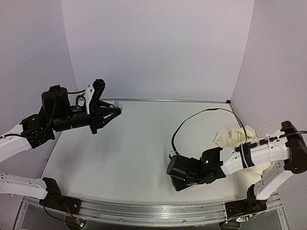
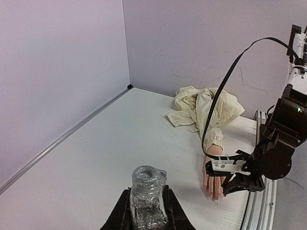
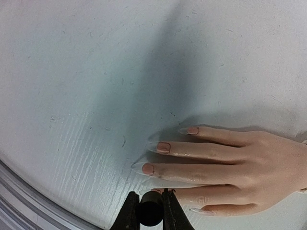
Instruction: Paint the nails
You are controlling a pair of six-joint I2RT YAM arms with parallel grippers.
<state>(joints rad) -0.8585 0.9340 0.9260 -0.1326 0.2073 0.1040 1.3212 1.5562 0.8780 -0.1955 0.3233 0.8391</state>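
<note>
The skin-coloured mannequin hand (image 3: 240,165) lies flat on the white table with its fingers spread. Its nails (image 3: 163,147) are long and pointed, and show near the fingertips. My right gripper (image 3: 150,200) is shut on a small black cap (image 3: 150,213) just over the index fingertip; any brush under the cap is hidden. In the top view the right gripper (image 1: 181,178) covers most of the hand. My left gripper (image 2: 147,191) is shut on a clear glittery polish bottle (image 2: 147,189) with an open mouth, held high at the far left (image 1: 113,110).
The cream cloth sleeve (image 2: 204,108) lies bunched behind the hand at the right (image 1: 238,136). A black cable (image 1: 192,120) loops over the table from the right arm. The metal front rail (image 1: 144,211) runs close to the fingertips.
</note>
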